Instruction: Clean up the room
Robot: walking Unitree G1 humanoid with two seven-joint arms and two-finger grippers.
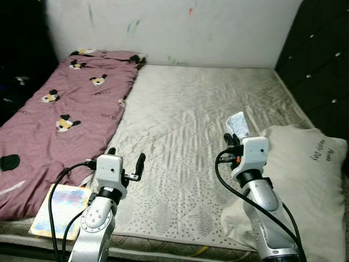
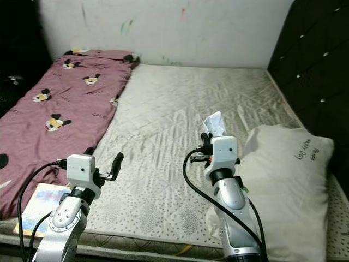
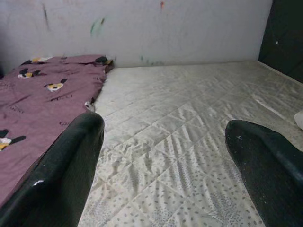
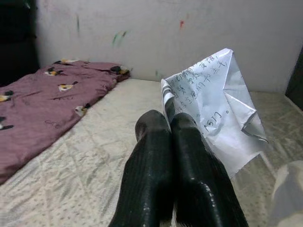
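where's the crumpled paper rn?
The crumpled paper is pinched between the shut fingers of the right gripper, held up over the bare mattress, just left of the white pillow.

One mattress [image 1: 185, 125], one pillow [image 1: 305, 180], one maroon blanket [image 1: 65, 114], one crumpled paper [image 4: 222, 113], one colourful book [image 1: 57, 210], two hands

blanket [image 1: 65, 109] lies on the left of the mattress [image 1: 185, 125], pillow [image 1: 305, 180] on its right, wall [image 1: 180, 27] behind.
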